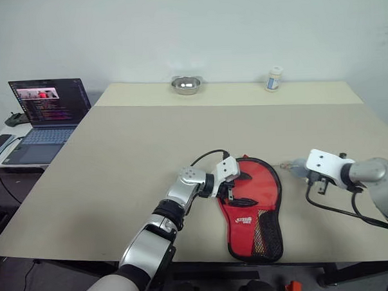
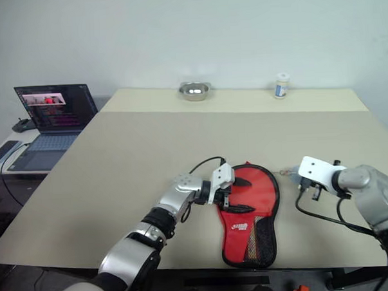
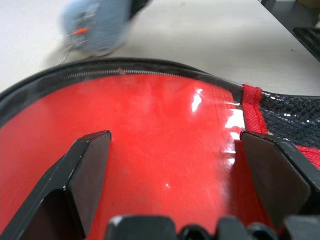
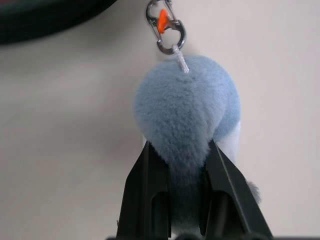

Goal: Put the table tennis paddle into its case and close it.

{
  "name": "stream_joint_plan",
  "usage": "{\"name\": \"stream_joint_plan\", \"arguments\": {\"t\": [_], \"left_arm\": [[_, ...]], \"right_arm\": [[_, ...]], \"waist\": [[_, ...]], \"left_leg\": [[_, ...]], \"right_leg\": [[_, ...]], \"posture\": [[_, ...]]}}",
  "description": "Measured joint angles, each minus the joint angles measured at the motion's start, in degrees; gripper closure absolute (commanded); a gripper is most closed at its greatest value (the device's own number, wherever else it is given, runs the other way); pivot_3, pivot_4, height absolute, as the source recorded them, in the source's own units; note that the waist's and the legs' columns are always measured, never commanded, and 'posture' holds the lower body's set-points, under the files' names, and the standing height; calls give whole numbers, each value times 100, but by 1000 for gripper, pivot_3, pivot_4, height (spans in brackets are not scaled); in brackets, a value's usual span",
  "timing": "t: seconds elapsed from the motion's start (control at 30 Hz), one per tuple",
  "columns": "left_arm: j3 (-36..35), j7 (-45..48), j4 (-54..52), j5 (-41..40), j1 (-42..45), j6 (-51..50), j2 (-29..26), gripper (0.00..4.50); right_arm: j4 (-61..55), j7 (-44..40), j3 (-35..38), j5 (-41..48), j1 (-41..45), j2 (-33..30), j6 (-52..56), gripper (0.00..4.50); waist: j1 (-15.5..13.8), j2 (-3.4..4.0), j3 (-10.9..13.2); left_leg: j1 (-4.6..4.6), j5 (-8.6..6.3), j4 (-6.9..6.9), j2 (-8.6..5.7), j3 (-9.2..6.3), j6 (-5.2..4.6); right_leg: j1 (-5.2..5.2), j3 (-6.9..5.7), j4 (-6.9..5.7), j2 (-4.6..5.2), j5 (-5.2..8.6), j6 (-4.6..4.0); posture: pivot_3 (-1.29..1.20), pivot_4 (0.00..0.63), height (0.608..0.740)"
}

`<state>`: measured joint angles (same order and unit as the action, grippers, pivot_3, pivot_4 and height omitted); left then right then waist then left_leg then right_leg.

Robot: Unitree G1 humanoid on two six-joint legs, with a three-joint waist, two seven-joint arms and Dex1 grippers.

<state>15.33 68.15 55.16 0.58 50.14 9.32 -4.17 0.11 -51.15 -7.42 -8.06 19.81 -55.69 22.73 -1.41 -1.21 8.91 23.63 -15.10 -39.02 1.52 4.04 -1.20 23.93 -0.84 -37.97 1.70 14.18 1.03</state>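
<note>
Right gripper [image 4: 182,200] jaws pinch the blue pom-pom [image 4: 187,105]; left gripper [image 3: 175,185] jaws spread over the case [image 1: 251,204].

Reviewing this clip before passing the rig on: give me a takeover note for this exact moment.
Left gripper: open, fingers resting on the case, which lies red side up near the table's front edge.
Right gripper: shut on the blue plush pompom, attached by a small clip beside the case's round end, probably the zipper pull.
Done: the paddle seems to be inside; none lies on the table.
Left: how far the zipper is closed cannot be told; finish zipping if needed.
</note>
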Motion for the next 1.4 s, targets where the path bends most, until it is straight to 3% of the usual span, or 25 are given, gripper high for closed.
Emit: {"name": "stream_joint_plan", "arguments": {"t": [0.23, 0.37, 0.83, 0.97, 1.4], "left_arm": [[19, -103, 407, 60, 179, 126, 104, 0], [22, -158, 533, 97, 229, 147, 129, 0], [70, -437, 753, 283, 300, 243, 321, 0], [72, -505, 768, 325, 322, 253, 317, 0], [72, -689, 860, 456, 369, 269, 303, 0]], "right_arm": [[-1673, -769, 971, 655, -1886, -928, 517, 4278], [-3228, -1313, 1608, 1153, -3229, -1291, 1026, 4296], [-5144, -1450, 2375, 1414, -5540, -1368, 1524, 4323], [-5631, -1908, 2295, 1850, -6119, -1391, 1656, 4326], [-5744, -1538, 1562, 2479, -5537, -1454, 2040, 4331]], "waist": [[-49, 10, -10], [-56, 2, -18], [-217, -13, -127], [-215, -18, -128], [-144, -36, -119]], "left_leg": [[-26, -2, 4, -5, -41, 0], [-31, -2, 4, -2, -58, 0], [-37, -33, 12, -18, -155, 18], [-60, -64, 12, -16, -171, 27], [-105, -64, 7, -8, -174, 29]], "right_leg": [[-61, -40, 34, 5, 5, 6], [-76, -60, 40, 7, 20, 28], [-157, -158, 103, 26, 72, 26], [-184, -174, 100, 25, 90, 1], [-229, -181, 99, 47, 105, 27]], "posture": [[0, 150, 740], [0, 150, 740], [0, 150, 740], [0, 150, 740], [0, 150, 740]]}}
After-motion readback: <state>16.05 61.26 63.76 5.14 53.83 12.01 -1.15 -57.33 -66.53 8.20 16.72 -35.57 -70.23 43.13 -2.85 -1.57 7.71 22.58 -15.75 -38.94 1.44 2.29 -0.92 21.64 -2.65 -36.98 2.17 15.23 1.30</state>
